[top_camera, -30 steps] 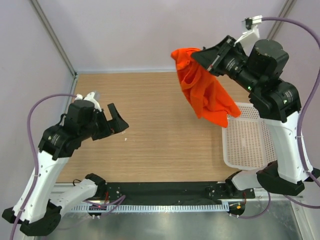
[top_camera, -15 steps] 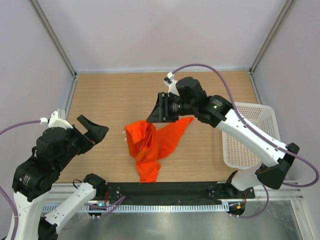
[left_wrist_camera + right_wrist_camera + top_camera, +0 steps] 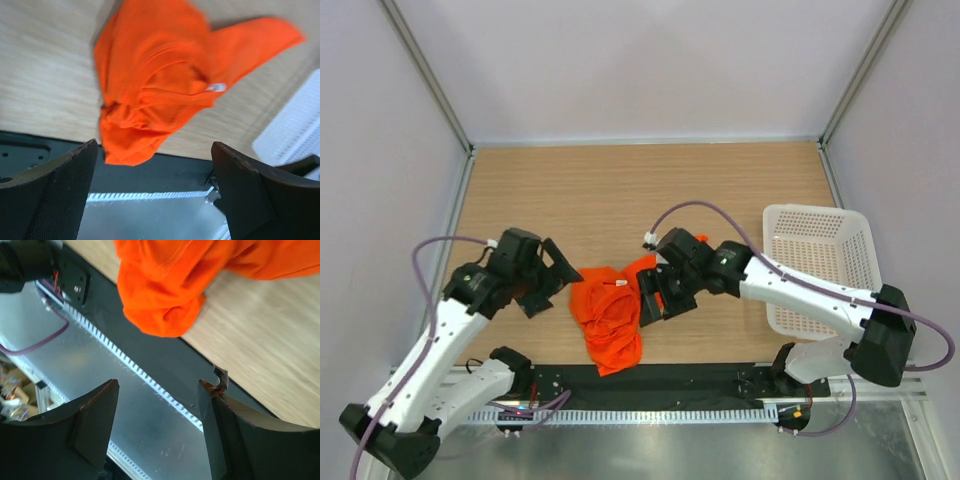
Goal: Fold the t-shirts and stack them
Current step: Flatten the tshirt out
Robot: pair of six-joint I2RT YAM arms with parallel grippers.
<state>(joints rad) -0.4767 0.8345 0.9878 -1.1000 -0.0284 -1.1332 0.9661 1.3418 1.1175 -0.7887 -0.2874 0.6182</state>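
Note:
The orange-red t-shirt (image 3: pixel 608 315) lies in a crumpled heap on the wooden table, its lower end hanging over the black strip at the front edge. It also fills the top of the left wrist view (image 3: pixel 165 75) and of the right wrist view (image 3: pixel 170 285). My left gripper (image 3: pixel 552 280) hovers just left of the heap with its jaws wide and nothing between them (image 3: pixel 154 150). My right gripper (image 3: pixel 655 295) stands at the heap's right side, open and empty (image 3: pixel 157 385), not touching the cloth.
A white lattice basket (image 3: pixel 820 265) stands on the right of the table, its corner visible in the left wrist view (image 3: pixel 295 130). Below the table's front edge run a black strip (image 3: pixel 670 380) and a metal rail. Purple-grey walls close in the sides and back.
The right arm swung the t-shirt down from high at the back right to the table's front, then opened and let it go. The left arm moved in toward the heap.

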